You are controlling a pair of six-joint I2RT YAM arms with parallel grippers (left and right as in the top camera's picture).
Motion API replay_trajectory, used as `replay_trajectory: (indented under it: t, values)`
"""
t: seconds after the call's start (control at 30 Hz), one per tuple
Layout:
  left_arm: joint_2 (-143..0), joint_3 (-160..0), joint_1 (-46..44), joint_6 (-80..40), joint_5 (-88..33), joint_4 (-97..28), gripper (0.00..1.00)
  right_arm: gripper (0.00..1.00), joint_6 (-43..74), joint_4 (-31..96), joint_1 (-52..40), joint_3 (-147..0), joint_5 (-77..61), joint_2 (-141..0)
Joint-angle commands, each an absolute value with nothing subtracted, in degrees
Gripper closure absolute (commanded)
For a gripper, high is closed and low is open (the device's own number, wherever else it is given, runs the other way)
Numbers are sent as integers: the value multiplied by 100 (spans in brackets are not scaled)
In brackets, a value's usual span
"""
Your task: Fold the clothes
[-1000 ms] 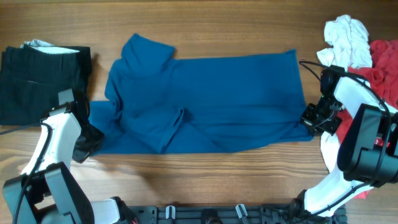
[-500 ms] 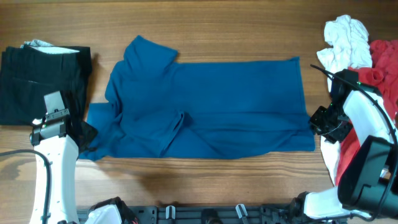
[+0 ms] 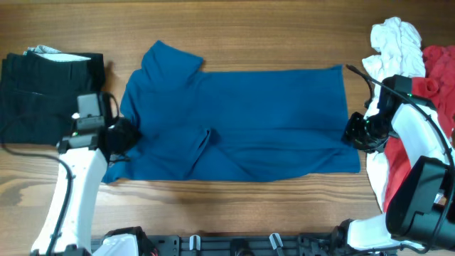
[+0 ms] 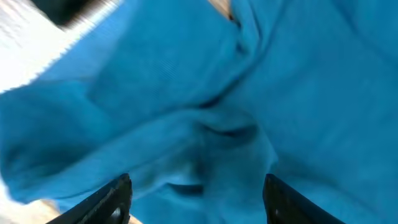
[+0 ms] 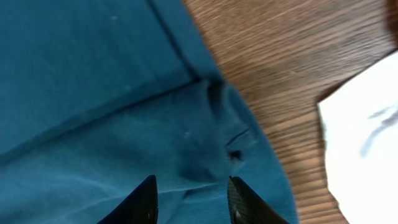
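The deep-blue shirt (image 3: 270, 114) lies spread across the middle of the table, one sleeve folded in near its centre. My left gripper (image 3: 122, 135) hangs over the shirt's left side. In the left wrist view it (image 4: 199, 198) stands open above rumpled blue cloth (image 4: 298, 93), holding nothing. My right gripper (image 3: 353, 134) is at the shirt's right edge. The right wrist view shows it (image 5: 194, 202) open, its fingers straddling a low ridge of the blue hem (image 5: 93, 93). A black garment (image 3: 50, 92) lies folded at the far left.
A crumpled white garment (image 3: 394, 46) and a red one (image 3: 437, 71) are piled at the right edge, close behind my right arm. White cloth (image 5: 367, 143) also shows beside the hem. Bare wood (image 3: 234, 28) runs along the back and front.
Both grippers have let go of the shirt's lower corners and opened. The left moved up and right onto the shirt's left side. The right swung out, then back to the right edge.
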State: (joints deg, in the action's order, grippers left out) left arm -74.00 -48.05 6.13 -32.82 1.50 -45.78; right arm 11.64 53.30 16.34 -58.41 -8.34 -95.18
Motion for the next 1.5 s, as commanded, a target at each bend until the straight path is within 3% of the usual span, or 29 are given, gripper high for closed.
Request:
replay_trajectory:
  t: [0.0, 0.1, 0.6, 0.7, 0.77, 0.8, 1.03, 1.23, 1.27, 1.37, 1.47]
  values:
    - [-7905, -4799, 257, -3175, 21, -4495, 32, 56, 1203, 5347, 1599, -5837, -768, -9531]
    - [-8385, -4799, 73, -3170, 19, -4436, 24, 53, 1253, 5454, 1599, -5837, -602, -9531]
    - [-8781, -4799, 73, -3175, -64, -4307, 24, 53, 1372, 4812, 1597, -5572, -762, -9546]
    - [-8781, -4799, 73, -3173, -60, -4303, 24, 71, 1372, 4584, 1597, -5387, -803, -9546]
    - [-8781, -4799, 73, -3173, -60, -4303, 24, 95, 1352, 4591, 1597, -5387, -978, -9546]
    - [-8781, -4799, 73, -3175, -62, -4298, 25, 96, 1339, 4587, 1597, -5391, -1131, -9546]
    - [-8781, -4799, 73, -3170, -60, -4263, 25, 92, 1557, 3581, 1603, -5496, -1455, -9544]
    - [-8781, -4799, 73, -3173, -60, -4257, 26, 66, 1667, 2862, 1603, -5496, -1433, -9546]
    - [-8781, -4799, 73, -3173, -58, -4257, 26, 66, 1638, 2753, 1605, -5505, -1643, -9544]
    - [-8781, -4799, 73, -3170, -60, -4259, 26, 64, 1459, 2939, 1610, -5935, -2451, -9483]
    - [-8781, -4799, 73, -3173, -60, -4261, 25, 65, 845, 4025, 1605, -6429, -3127, -9150]
